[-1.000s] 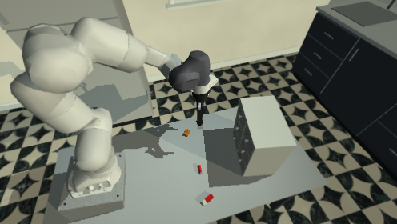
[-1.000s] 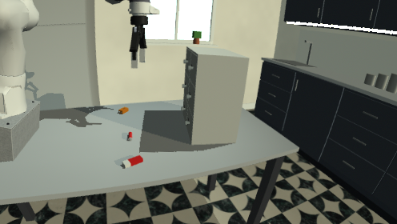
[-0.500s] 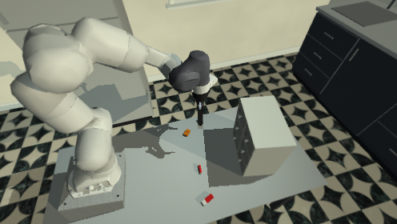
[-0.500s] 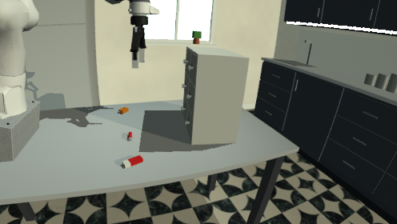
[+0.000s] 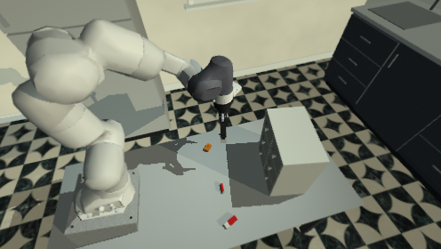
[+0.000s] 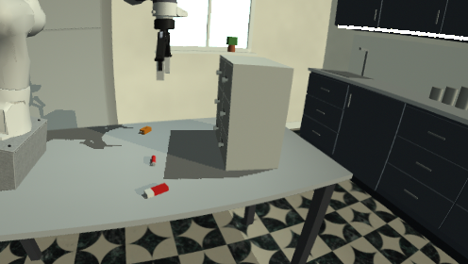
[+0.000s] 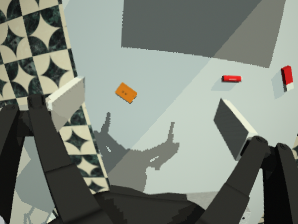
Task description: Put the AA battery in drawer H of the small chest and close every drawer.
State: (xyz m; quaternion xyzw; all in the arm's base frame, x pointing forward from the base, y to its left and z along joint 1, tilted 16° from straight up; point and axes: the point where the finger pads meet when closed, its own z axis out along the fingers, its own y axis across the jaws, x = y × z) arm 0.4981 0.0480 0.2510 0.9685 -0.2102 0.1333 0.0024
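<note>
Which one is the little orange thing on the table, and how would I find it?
Start at the tall pale chest standing on the grey table. Look left from its knobbed front, past its dark shadow, toward the far edge of the table, roughly under the open end effector hanging high above. There lies the orange block, the only orange thing; the two other small pieces nearer the front are red and white.

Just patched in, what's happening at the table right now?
The arm's gripper hangs open and empty, high above the table, beside the chest's knobbed front. All drawers look pushed in. Three small items lie untouched on the table: an orange piece, a small red-tipped one that may be the battery, and a larger red-and-white one. Nothing has been picked up yet.
</note>
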